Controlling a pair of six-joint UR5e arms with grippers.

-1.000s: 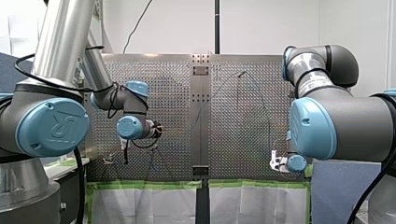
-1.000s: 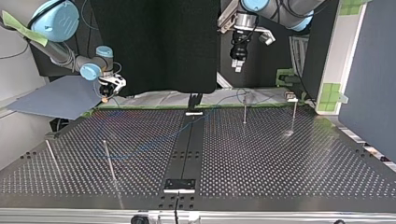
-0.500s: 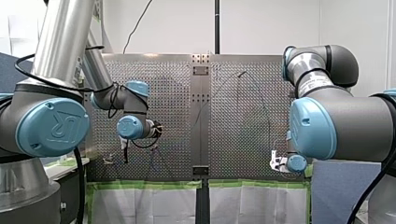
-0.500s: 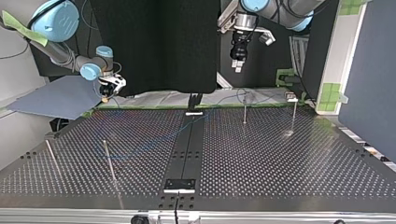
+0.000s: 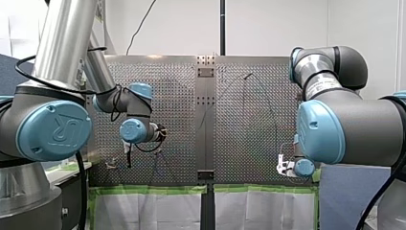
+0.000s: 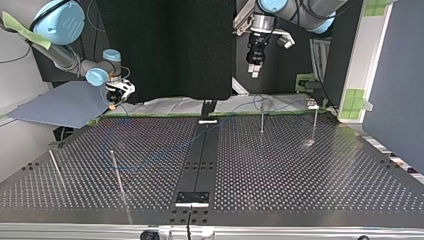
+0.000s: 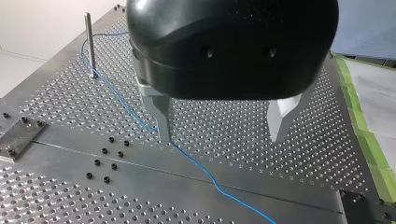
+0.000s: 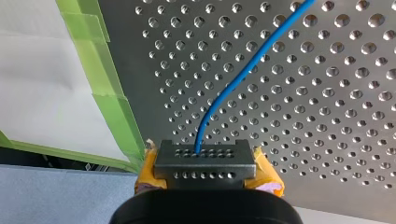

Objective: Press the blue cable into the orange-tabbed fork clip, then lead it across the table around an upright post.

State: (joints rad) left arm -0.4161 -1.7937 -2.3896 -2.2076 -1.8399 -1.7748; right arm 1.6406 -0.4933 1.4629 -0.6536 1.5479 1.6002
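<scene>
Risk: the blue cable (image 8: 243,70) is seen under one finger of the left gripper (image 7: 221,137), not centred, so a closing could miss it or pinch it against the table (image 7: 299,154); a pull by the right gripper (image 8: 205,161) could drag it off the upright post (image 7: 88,44). The left gripper is held above the table, jaws wide, empty. The right gripper's yellow pads (image 8: 268,179) stand apart on either side of the metal block that the cable runs into.

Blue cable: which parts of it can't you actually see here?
- Its end: right wrist view, blue cable vanishes behind my right gripper.
- Its course: top view, too thin and faint across the table.
- Its clip: front and top views, too small to find.
</scene>
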